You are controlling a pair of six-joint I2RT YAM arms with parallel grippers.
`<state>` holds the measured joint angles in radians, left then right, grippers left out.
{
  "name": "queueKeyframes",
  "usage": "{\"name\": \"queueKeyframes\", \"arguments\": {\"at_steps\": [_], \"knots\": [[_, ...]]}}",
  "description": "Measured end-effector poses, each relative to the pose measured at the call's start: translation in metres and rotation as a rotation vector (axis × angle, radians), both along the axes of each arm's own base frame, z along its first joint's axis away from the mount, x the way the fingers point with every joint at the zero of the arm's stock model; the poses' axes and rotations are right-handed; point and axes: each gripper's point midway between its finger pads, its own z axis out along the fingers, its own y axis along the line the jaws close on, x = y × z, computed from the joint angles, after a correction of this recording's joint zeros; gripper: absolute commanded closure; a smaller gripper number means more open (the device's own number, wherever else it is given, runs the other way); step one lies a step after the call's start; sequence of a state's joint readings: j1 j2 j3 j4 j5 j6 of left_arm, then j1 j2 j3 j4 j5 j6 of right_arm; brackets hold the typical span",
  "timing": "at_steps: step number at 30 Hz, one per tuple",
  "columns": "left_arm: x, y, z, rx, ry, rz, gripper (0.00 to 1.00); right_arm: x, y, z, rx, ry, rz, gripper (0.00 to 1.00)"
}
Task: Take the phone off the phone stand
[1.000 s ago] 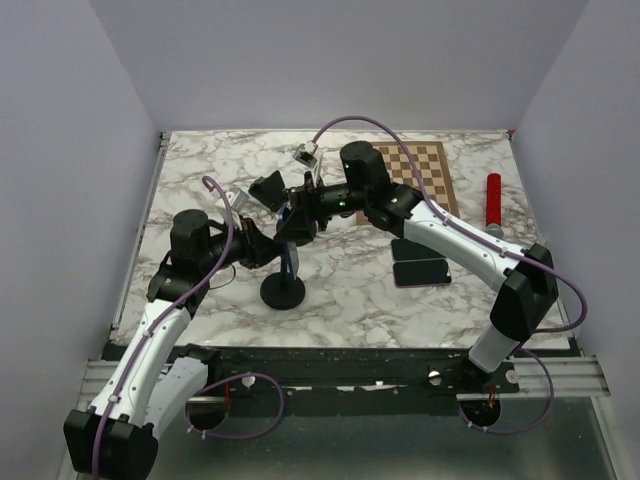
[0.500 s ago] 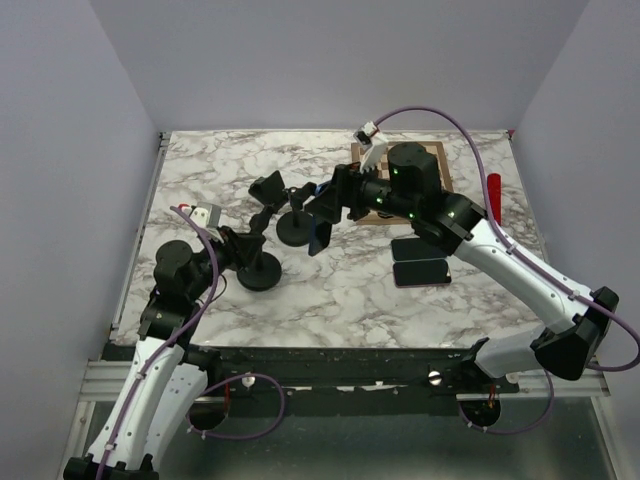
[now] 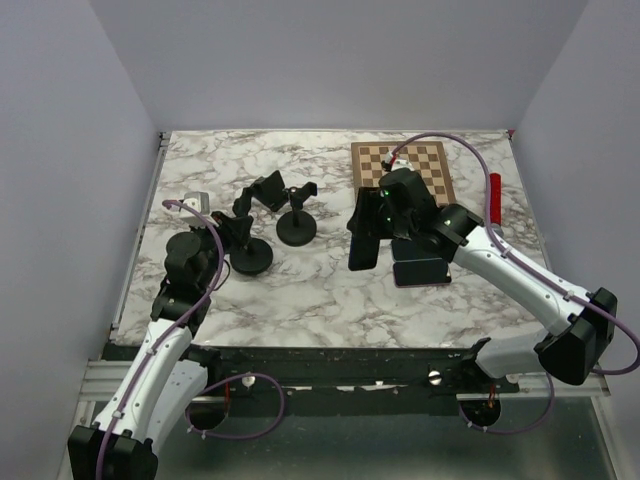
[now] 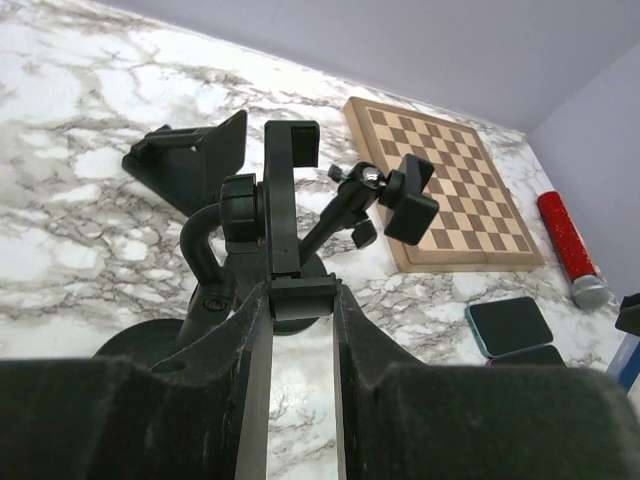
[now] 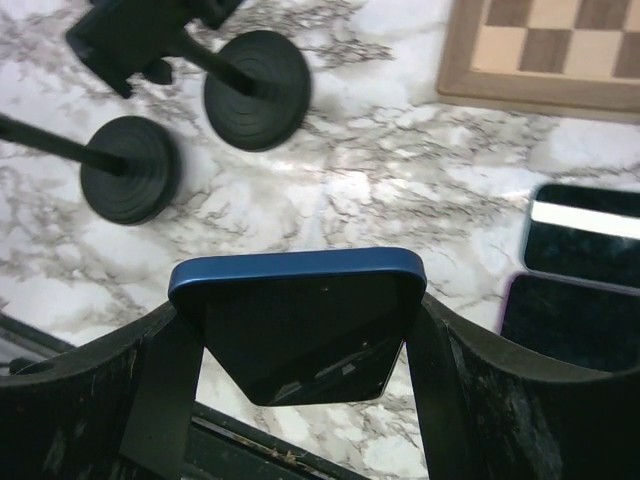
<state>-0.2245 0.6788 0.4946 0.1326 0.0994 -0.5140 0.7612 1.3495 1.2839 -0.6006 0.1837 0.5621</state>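
A: In the top view, where is the phone?

B: The blue phone (image 3: 361,250) is already out of the stand. The right gripper (image 3: 366,228) is clamped on it and holds it upright above the marble table (image 3: 330,290), just beside two dark phones (image 3: 422,272) that lie flat. The left gripper (image 3: 240,222) is closed on the phone stand (image 3: 251,258), and a second stand (image 3: 297,228) is near it.

A: What could go wrong there?

B: If the right arm lowers straight down, the phone may land on the lying phones and tip over or scratch them. The count here: three phones, two stands, one chessboard (image 3: 405,170), one red stick (image 3: 493,198).

A: And the left wrist view?

B: The fingers (image 4: 220,340) squeeze the foot of the empty cradle. The second stand's clamp is just behind it. If the left arm pulls or lets go carelessly, the held stand may fall against the other one. Counted: two stands, one board, one stick, two lying phones at the edge.

A: The right wrist view?

B: The phone sits between the two fingers (image 5: 170,380), gripped by its side edges only. Those edges are probably smooth, so a quick move could let it slip. Below it are two round bases, two phones, and one corner of the board.
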Motion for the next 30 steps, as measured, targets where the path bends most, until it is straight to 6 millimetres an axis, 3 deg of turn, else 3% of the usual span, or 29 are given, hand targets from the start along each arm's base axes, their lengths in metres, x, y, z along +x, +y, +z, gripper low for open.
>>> {"name": "queueKeyframes", "arguments": {"at_steps": [1,6,11,20,26,30], "knots": [[0.0,0.002,-0.003,-0.009,0.015,0.014,0.96,0.001,-0.005,-0.003,-0.01,0.009,-0.025,0.99],[-0.004,0.007,-0.014,-0.057,0.071,0.057,0.51,0.002,-0.039,-0.035,-0.082,0.11,-0.156,0.99],[-0.01,0.014,-0.011,-0.114,0.062,0.098,0.28,-0.003,-0.065,-0.075,-0.133,0.244,-0.28,0.99],[-0.016,0.016,0.015,-0.133,0.03,0.106,0.09,-0.021,-0.108,-0.11,-0.092,0.396,-0.596,0.99],[-0.026,0.022,0.06,-0.094,-0.04,0.118,0.08,-0.03,-0.162,-0.139,-0.003,0.539,-0.871,0.99],[-0.035,0.03,0.09,-0.045,-0.111,0.135,0.08,-0.052,-0.191,-0.169,0.072,0.686,-1.022,0.99]]}}
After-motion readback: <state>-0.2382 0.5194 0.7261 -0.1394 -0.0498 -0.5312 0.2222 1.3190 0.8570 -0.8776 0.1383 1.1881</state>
